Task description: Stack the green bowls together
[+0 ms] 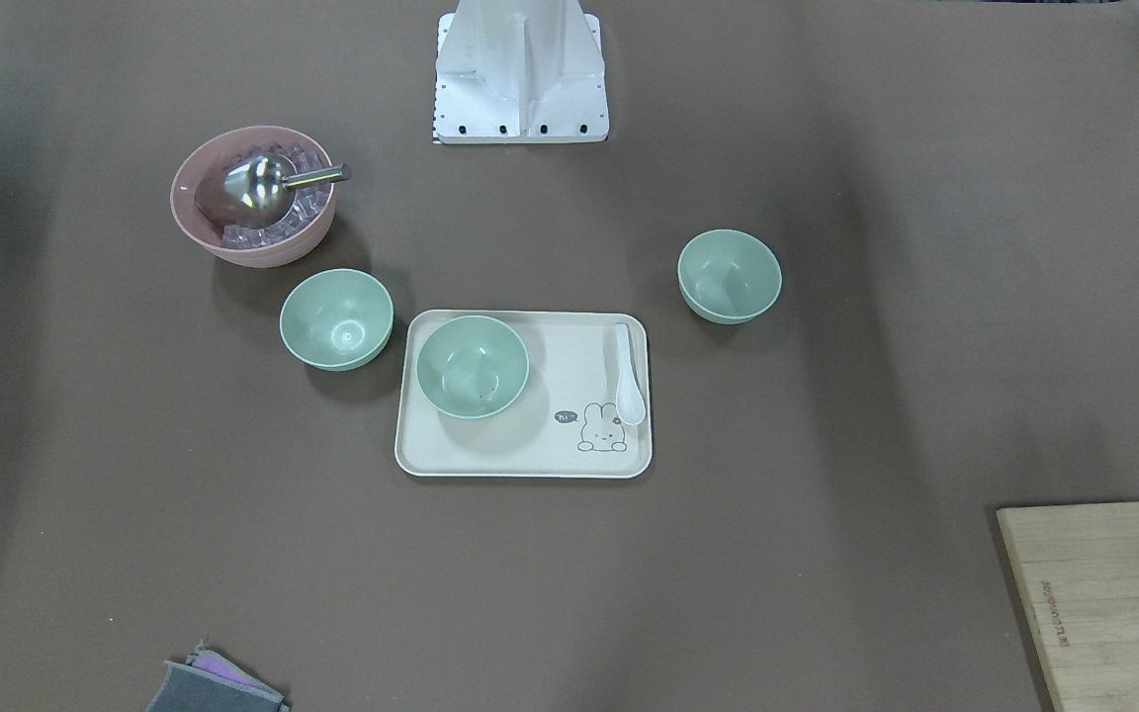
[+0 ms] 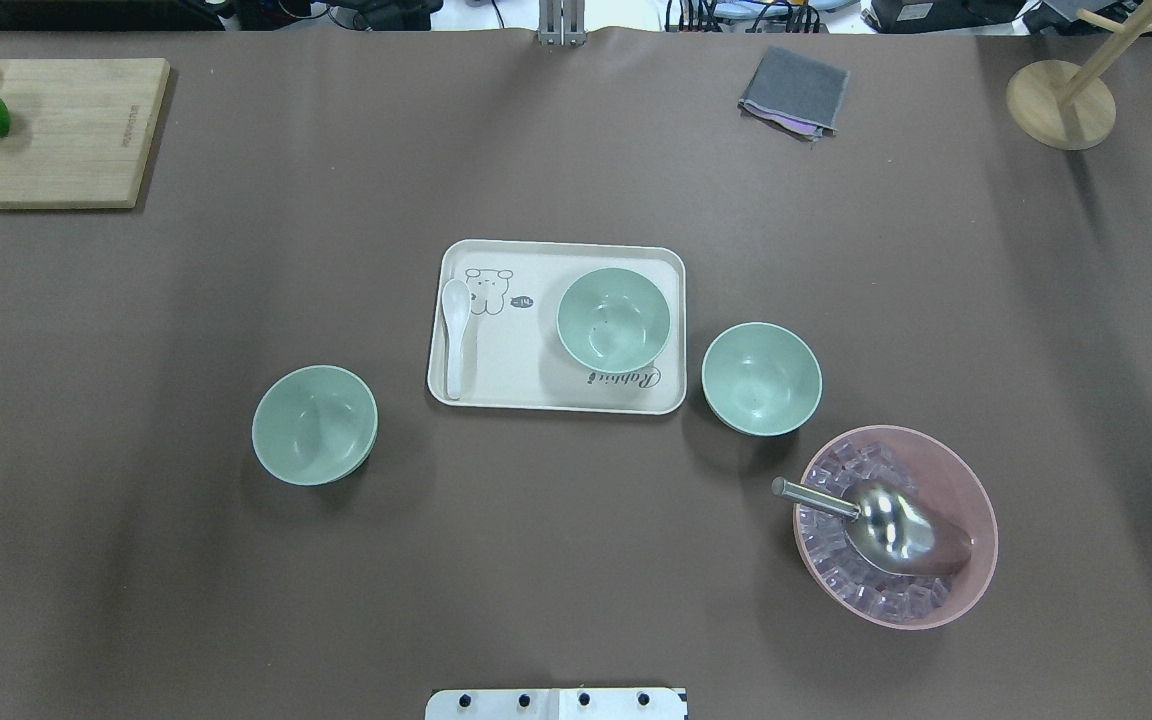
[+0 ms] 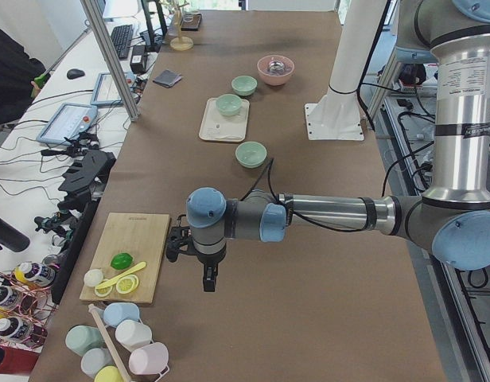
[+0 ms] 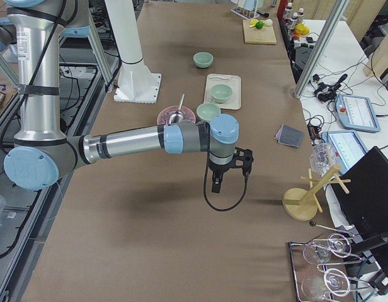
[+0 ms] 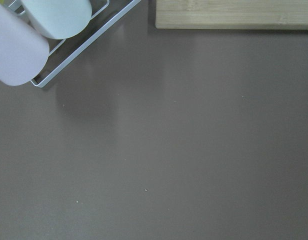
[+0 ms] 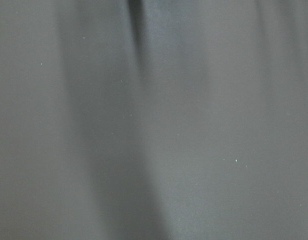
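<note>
Three pale green bowls stand apart and upright. One bowl (image 2: 315, 425) stands alone on the robot's left of the table. One bowl (image 2: 614, 319) sits on the cream tray (image 2: 556, 405). One bowl (image 2: 762, 378) stands just right of the tray, near the pink bowl (image 2: 984, 510). Neither gripper shows in the overhead or front views. The left gripper (image 3: 208, 278) hangs over the table's left end beside the cutting board, far from the bowls. The right gripper (image 4: 216, 185) hangs over the table's right end. I cannot tell whether either is open or shut.
The pink bowl holds ice cubes and a metal scoop (image 2: 896, 530). A white spoon (image 2: 455, 330) lies on the tray. A cutting board (image 2: 66, 130) with fruit, a grey cloth (image 2: 794, 90) and a wooden stand (image 2: 1061, 105) sit along the far side.
</note>
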Tool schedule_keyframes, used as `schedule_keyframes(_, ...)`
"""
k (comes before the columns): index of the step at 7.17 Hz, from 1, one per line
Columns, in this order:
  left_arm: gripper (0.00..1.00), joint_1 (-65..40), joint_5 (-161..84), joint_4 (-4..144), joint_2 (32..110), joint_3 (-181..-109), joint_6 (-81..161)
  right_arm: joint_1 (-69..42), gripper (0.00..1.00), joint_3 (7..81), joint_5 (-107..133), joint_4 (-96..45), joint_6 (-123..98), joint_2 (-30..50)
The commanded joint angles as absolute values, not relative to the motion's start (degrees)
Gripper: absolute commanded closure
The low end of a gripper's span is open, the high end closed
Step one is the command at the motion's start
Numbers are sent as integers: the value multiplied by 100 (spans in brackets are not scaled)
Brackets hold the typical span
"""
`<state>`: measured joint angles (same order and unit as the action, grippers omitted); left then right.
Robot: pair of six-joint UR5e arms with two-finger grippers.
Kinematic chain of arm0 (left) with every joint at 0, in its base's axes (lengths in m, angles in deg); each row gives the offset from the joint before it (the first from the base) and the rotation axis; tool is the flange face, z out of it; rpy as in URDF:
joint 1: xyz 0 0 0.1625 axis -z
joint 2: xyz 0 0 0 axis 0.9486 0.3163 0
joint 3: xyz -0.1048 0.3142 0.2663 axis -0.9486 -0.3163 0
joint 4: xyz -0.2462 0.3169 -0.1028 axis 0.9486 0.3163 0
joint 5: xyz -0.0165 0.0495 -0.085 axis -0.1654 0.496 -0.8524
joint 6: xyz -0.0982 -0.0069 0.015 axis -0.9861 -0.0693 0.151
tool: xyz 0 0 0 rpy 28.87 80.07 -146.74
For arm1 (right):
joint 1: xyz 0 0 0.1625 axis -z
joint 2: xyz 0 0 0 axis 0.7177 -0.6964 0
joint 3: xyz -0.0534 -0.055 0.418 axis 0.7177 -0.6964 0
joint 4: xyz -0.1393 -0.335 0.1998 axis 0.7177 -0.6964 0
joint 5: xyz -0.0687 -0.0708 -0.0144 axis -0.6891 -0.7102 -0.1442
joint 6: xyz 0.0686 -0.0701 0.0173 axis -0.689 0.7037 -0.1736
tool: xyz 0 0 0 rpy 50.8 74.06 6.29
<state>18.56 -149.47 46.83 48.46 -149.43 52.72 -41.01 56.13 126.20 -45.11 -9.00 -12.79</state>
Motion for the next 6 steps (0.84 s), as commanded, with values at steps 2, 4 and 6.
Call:
schedule_keyframes(2, 2, 1590, -15580, 5882, 4848, -14971, 4994, -4053, 0, 5650, 12691, -4508, -912, -1171)
schedule_keyframes(4, 2, 977, -16178, 5848, 5276, -14997, 3986, -3931, 0, 5650, 12797, -4516, -956, -1101)
schedule_keyframes(6, 2, 187, -16172, 6040, 5927, -15232, 1519, -3825, 0, 5737, 12920, -4455, -1105, -1092)
